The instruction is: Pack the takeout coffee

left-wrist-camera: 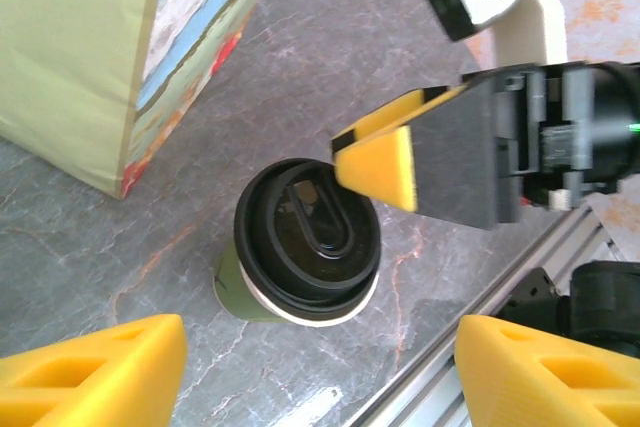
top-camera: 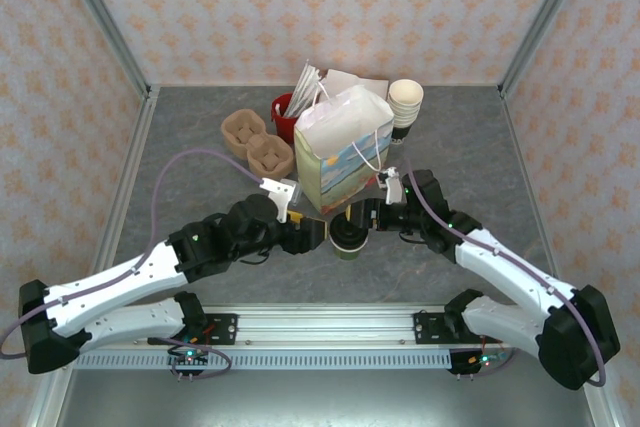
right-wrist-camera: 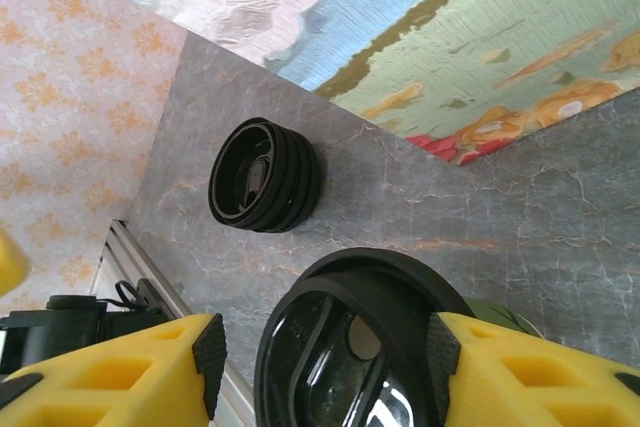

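The top camera looks down from high over the whole table (top-camera: 200, 137). Both wrist cameras hang close above the same coffee cup (left-wrist-camera: 305, 242) and paper bag (left-wrist-camera: 90, 57).

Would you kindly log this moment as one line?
left fingers: open, near coffee cup | right fingers: open, straddling its lid | coffee cup: upright on table, outside paper bag

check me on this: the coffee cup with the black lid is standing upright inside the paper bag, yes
Not quite. The coffee cup with the black lid is standing upright, but on the table outside the paper bag, not inside it. The top external view shows it on the side of the bag nearer the arm bases.
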{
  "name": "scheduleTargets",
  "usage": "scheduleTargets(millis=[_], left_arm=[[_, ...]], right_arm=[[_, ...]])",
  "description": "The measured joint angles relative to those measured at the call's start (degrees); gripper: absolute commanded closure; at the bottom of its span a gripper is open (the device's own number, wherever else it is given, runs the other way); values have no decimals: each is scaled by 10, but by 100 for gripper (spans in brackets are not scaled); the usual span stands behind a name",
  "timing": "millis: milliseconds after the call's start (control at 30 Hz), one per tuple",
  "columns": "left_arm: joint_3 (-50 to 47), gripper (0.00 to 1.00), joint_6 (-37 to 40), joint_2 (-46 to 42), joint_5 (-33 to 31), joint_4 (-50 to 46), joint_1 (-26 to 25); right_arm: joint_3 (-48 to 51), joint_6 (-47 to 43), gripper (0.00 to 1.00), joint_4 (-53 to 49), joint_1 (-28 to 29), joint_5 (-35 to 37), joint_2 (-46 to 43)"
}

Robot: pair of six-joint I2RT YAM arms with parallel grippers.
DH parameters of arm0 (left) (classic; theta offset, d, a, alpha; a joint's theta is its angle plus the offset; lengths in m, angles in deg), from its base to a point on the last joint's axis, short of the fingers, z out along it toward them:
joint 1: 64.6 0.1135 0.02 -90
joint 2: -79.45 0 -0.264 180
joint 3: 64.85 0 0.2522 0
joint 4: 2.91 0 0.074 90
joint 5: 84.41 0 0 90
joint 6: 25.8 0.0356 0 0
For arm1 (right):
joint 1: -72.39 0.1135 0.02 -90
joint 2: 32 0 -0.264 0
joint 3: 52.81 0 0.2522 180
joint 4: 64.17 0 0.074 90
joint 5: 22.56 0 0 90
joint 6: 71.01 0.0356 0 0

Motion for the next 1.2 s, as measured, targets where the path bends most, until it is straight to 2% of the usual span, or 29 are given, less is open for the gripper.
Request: scheduleTargets(millis=[433, 933, 1200], left_arm=[[3, 27, -53, 119, -8, 20, 0], [5, 26, -57, 131, -6, 44, 0], [5, 28, -73, 175, 7, 81, 4]], right_arm=[[9, 0, 42, -1, 7, 0, -14], [10, -2, 42, -2, 17, 0, -16], [10, -9, 42, -35, 17, 7, -56]])
